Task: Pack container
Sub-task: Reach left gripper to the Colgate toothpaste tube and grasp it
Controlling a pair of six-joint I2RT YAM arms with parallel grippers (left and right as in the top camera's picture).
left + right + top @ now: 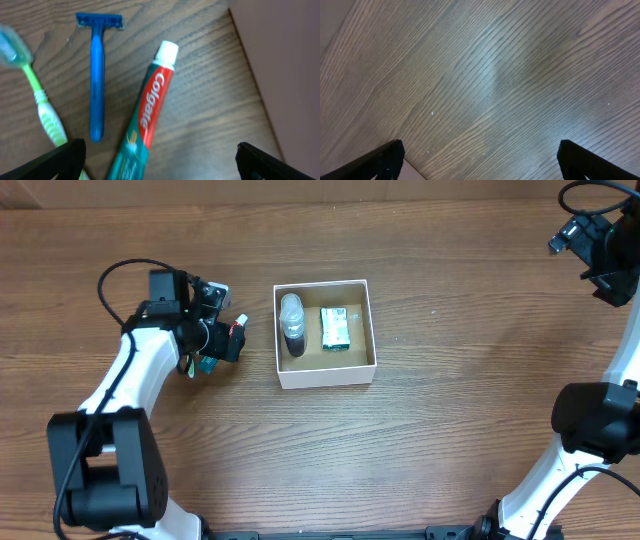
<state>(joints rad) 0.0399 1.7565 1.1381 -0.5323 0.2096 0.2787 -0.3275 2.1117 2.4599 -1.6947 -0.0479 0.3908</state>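
**Half-packed box mid-table, both claws released**

The container sits mid-table, holding a bottle and a green box. The left gripper, fingers spread wide, hovers over a toothpaste tube, a blue razor and a green toothbrush, just left of the container. The right gripper, also spread, hangs over the wooden table, far right.

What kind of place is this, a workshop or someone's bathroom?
Probably a robot test bench, not a home. A left arm and a right arm flank a wooden table, where toothpaste, a razor and a toothbrush lie beside a box.
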